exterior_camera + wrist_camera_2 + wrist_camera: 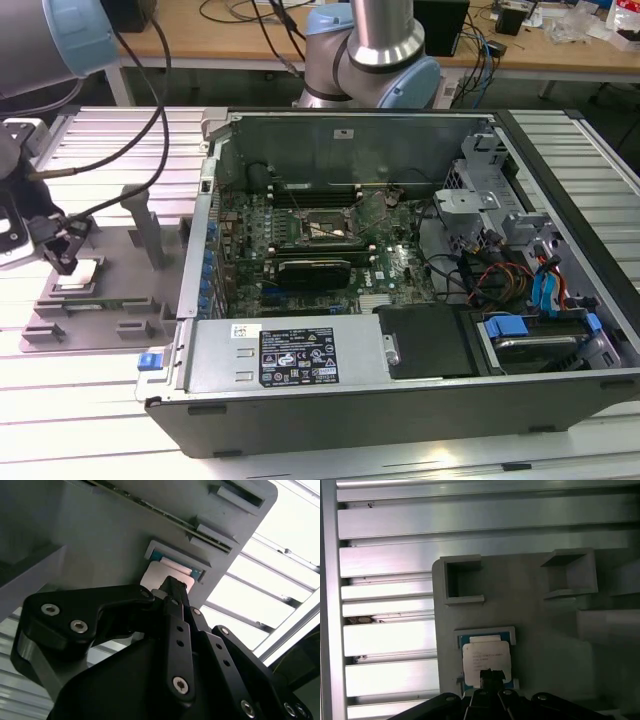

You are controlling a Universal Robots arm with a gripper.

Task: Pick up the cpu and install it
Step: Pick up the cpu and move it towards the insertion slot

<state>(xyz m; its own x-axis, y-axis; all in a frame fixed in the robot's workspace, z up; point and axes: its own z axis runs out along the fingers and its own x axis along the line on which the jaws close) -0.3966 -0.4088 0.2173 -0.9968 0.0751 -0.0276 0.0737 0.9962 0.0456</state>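
The desk [80,420] is a silver metal top built of long ribbed slats with dark grooves between them, and it catches a lot of glare. Two things sit straight on it. The big one is an open computer case [300,425], dark-walled and lying on its side with the cover off, filling the middle of the desk and reaching towards three o'clock in the exterior view. At nine o'clock from the case, just beside its wall, lies a flat grey fixture plate [125,300] with raised pockets and an upright post. In both wrist views the bright slats show past the plate's edge
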